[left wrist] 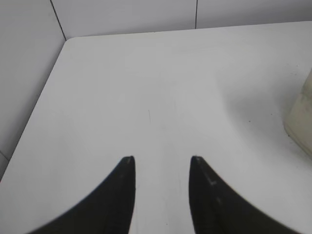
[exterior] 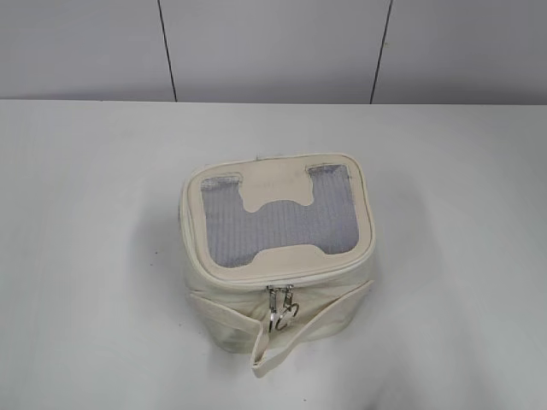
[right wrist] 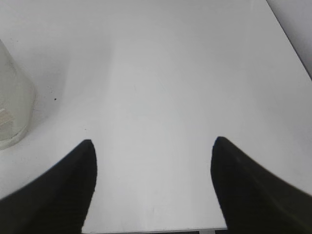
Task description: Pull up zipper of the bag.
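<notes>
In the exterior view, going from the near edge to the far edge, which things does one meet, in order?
Strap → zipper pulls → bag lid with mesh → bare table → wall.

Left tool (left wrist: 162, 159) and right tool (right wrist: 152, 141) both gape, holding nothing.

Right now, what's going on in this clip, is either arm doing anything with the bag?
Nothing is being handled. A cream bag with a grey mesh top sits on the white table, its two zipper pulls hanging together at the near side beside a loose strap. The left gripper is open over bare table, with the bag only at the right edge of its view. The right gripper is open too, with the bag at the left edge. Neither arm shows in the exterior view.
</notes>
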